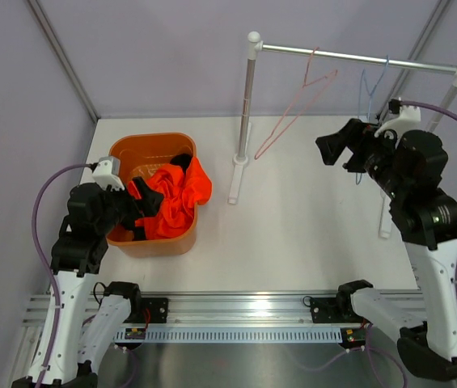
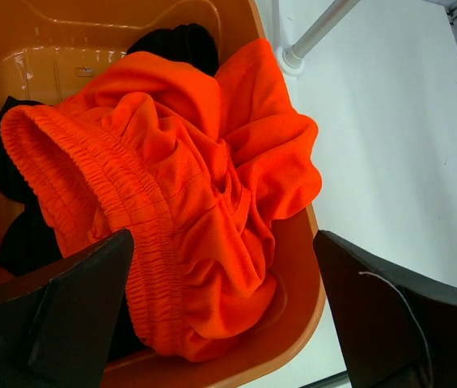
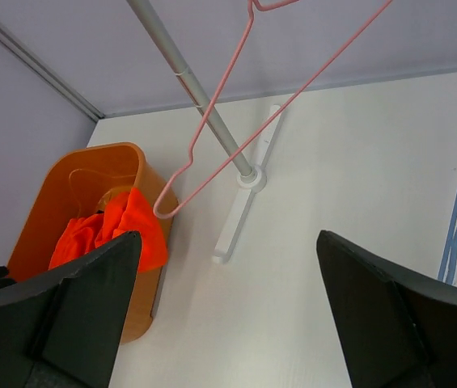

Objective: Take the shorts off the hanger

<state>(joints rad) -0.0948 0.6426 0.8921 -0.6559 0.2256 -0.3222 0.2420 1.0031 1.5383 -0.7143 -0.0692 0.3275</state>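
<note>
Entry: orange shorts (image 2: 188, 186), black shorts (image 2: 175, 44) in bin (image 2: 301, 283) beneath my left pincer (image 2: 222, 240) (spread, empty); right pincer (image 3: 228, 236) spread. Removal apparently finished; next, withdraw.

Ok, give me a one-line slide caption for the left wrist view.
Open left gripper hovering over the orange bin, orange-red shorts heaped on top of black shorts inside.
</note>
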